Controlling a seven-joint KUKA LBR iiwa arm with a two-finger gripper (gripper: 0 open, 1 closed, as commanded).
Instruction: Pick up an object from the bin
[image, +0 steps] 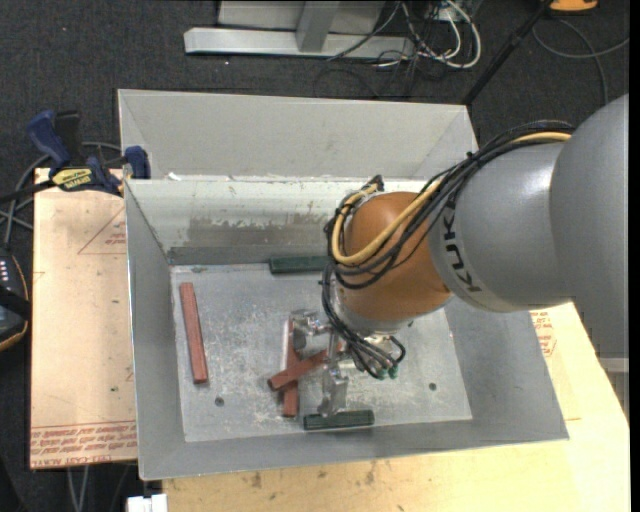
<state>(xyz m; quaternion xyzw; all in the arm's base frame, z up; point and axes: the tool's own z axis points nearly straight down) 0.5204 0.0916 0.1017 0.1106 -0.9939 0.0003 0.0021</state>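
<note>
Crowding the hand (335, 392), crossed red sticks (283, 380) (green block (352, 421) near)

Three reddish-brown sticks: a left stick (194, 333) and two crossed sticks (285, 378) in the middle. Two dark green bars: far bar (297, 265), near bar (338, 421).

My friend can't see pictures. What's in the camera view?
A robot arm reaches from the right, its gripper low over crossed red-brown bars near the front of a grey metal bin. One dark green bar lies just in front of them, another by the back wall, and a long red-brown bar on the left.
</note>
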